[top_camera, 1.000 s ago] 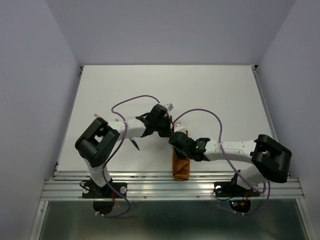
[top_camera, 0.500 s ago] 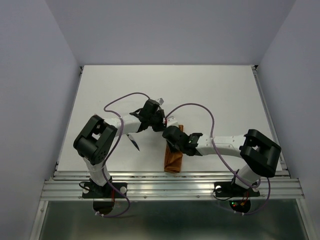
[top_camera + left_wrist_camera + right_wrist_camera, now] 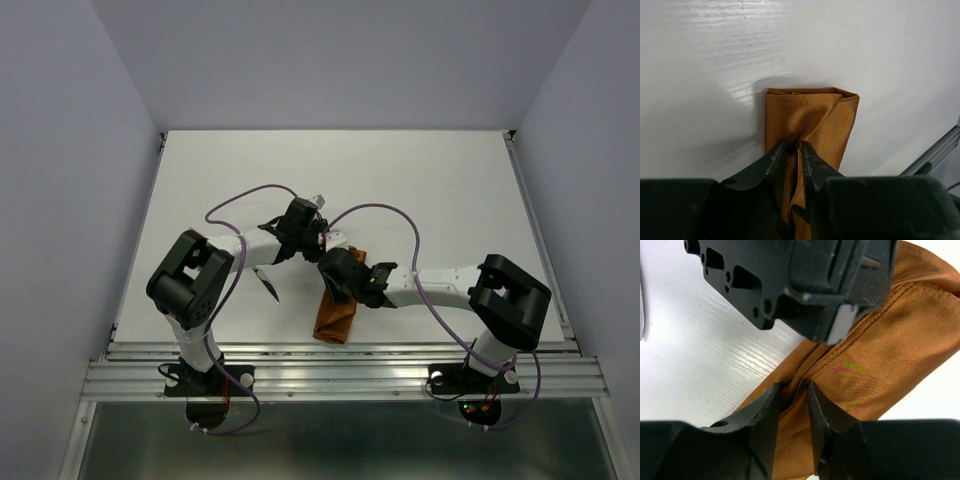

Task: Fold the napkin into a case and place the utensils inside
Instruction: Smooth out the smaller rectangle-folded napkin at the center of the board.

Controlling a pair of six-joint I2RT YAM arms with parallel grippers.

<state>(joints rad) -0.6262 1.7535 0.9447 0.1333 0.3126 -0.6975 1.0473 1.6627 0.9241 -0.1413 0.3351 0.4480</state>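
Note:
The rust-orange napkin (image 3: pixel 333 320) lies folded into a slim case near the table's front edge, slanting from the middle toward the near left. My left gripper (image 3: pixel 322 238) is at its far end. In the left wrist view the left gripper (image 3: pixel 791 145) is slightly open around a ridge of the cloth (image 3: pixel 810 112). My right gripper (image 3: pixel 335 270) is just beside it. In the right wrist view the right gripper (image 3: pixel 794 386) is slightly open at a hemmed fold of the cloth (image 3: pixel 875 365), with the left gripper's body (image 3: pixel 790 280) right above. One utensil with a dark pointed end (image 3: pixel 269 288) lies under the left forearm.
The table's metal front rail (image 3: pixel 340 365) runs just below the case's near end. Purple cables (image 3: pixel 385 215) loop over both arms. A thin silver edge (image 3: pixel 642 310) shows at the left border of the right wrist view. White walls close in the table on three sides.
Both grippers moved left with the cloth between them. The case slid left and its near end swung to the left; the right arm stretched further across.

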